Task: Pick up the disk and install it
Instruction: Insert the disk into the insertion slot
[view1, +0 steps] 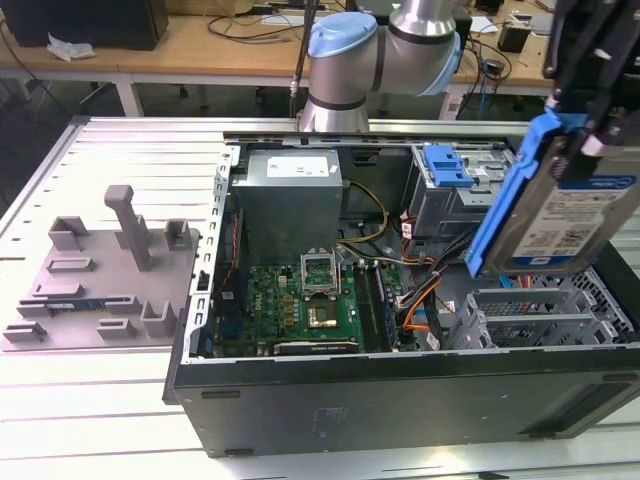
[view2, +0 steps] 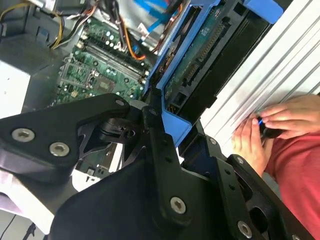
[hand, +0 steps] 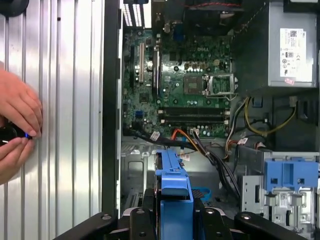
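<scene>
The pick-up looks finished and the carry to the case is the step in hand. The jaws are clamped on the upper end of the disk (view1: 575, 215), which hangs in the air, tilted, above the open case (view1: 400, 400). It sits over the drive end at the exterior view's right and touches nothing else. Just beside it, toward the exterior view's left, stands a silver cage (view1: 455, 205) with a blue latch (view1: 446, 165). The motherboard (view1: 305, 305) lies lower in the case. By my reading, seating the disk calls for squaring its tilt to the bay's rails. It also calls for clearing the loose orange and black cables (view1: 425, 300) and sliding it in straight so the bracket does not bind. Which bay is meant, I cannot tell. The disk is a flat silver slab with a white-and-blue label on its broad face, framed by a blue bracket (view1: 508, 200). The second wrist view shows its darker underside. A person's hands (hand: 17, 127) rest on the ribbed surface (view1: 100, 420) near the case, around a small dark object.
</scene>
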